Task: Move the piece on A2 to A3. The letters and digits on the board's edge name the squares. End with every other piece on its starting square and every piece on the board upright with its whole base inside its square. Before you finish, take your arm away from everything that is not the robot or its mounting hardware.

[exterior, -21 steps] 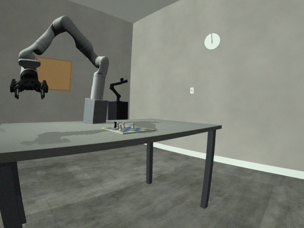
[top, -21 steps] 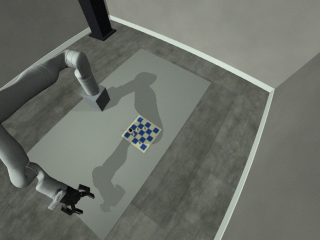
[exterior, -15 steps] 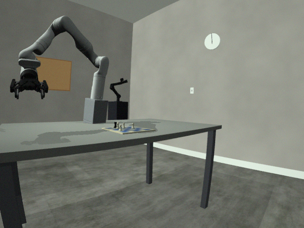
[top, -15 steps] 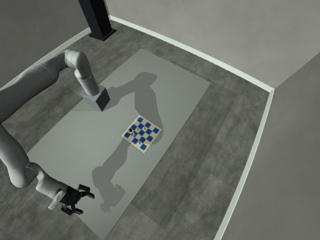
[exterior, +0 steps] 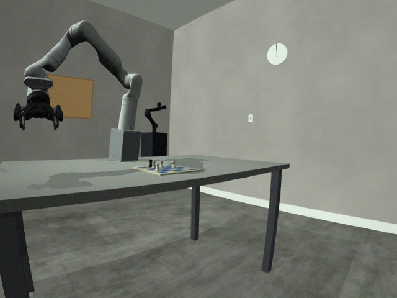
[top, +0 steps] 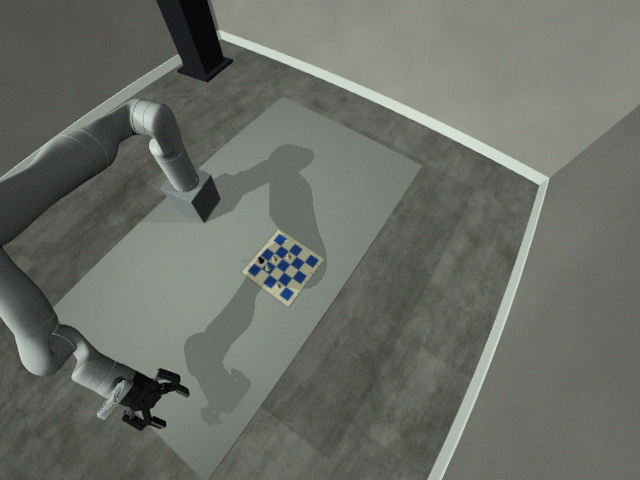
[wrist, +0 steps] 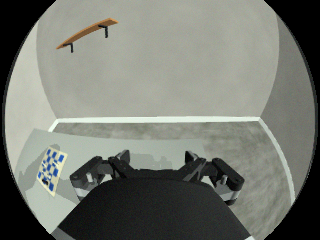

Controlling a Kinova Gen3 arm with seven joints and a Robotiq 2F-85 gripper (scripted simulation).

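Grey seven-joint arm (exterior: pixel 96 45) arches high, black two-finger gripper (exterior: pixel 38 121) spread wide, empty, hanging above the grey table's (exterior: pixel 80 189) far-left end. Blue-and-cream chessboard (exterior: pixel 179 171) well apart, mid-table (A2 piece too small to identify).

The chessboard (exterior: pixel 179 171) lies on the table (exterior: pixel 96 189), toward its right end in the exterior view; several pieces stand on the board's left half, among them one piece (exterior: pixel 150 162) at the far left corner and another (exterior: pixel 173 164) further right; the arm's base block (exterior: pixel 124 144) sits on the table behind the board; the gripper (exterior: pixel 38 117) hangs high above the table's left end, well apart from the board; a clock (exterior: pixel 276 53) hangs on the right wall; a board (exterior: pixel 72 96) hangs on the far wall behind the arm.
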